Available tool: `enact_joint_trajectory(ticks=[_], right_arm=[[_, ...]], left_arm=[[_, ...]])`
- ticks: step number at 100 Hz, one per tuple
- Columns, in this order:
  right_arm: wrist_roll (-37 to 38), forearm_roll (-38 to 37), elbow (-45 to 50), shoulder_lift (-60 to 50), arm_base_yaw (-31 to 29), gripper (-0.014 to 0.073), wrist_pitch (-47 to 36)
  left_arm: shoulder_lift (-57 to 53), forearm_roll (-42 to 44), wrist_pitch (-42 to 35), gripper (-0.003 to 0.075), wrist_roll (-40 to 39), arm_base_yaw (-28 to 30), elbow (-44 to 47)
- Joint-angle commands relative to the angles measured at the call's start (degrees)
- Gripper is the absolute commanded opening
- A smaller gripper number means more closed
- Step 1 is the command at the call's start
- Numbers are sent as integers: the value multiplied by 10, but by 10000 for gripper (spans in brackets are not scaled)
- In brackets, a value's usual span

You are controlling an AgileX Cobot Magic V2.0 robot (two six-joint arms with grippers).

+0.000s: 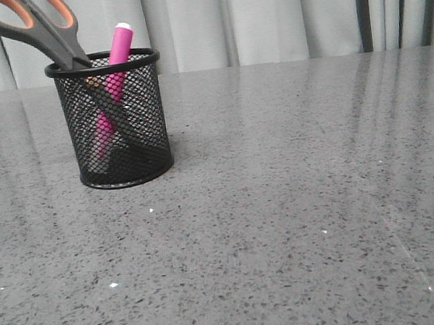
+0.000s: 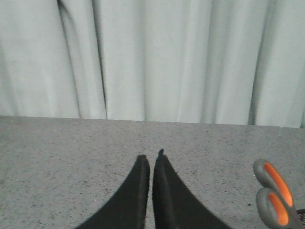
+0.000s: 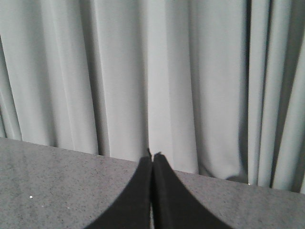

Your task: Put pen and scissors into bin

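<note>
The black wire-mesh bin (image 1: 145, 116) stands on the left of the grey table in the front view. Inside it the pink pen (image 1: 118, 46) leans with its white end up. The scissors (image 1: 43, 24) stand blades-down in the bin, their grey and orange handles sticking out toward the upper left. Those handles (image 2: 274, 195) also show at the edge of the left wrist view. My left gripper (image 2: 151, 155) is shut with nothing in it, over bare table. My right gripper (image 3: 153, 155) is shut and empty too. Neither gripper appears in the front view.
The speckled grey table (image 1: 300, 200) stretches to the right of the bin. Pale grey curtains (image 1: 263, 12) hang behind its far edge.
</note>
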Motion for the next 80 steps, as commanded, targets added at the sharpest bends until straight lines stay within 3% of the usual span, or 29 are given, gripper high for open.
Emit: enact_joint_trajectory(ticks=[1,14,37,55,80], right_arm=[[-3,4,45,-56,-26,-67,-81],[-3,28,142,-125,-58,-67,-89],[-3,55,259,-255,-96,-66,-63],[-3,54,280,-317,-105,-67,7],[-3,54,280,-331,-105,-68,22]], left_arm=[[-48,-16,-74,-21,13,1,38],[-127,-16,-110,-21,13,1,121],[-224,-16,-110,-21,13,-27,210],[-236,-10,-102,-21,13,-71,222],[-236,-10,-107,-21,13,-79,222]])
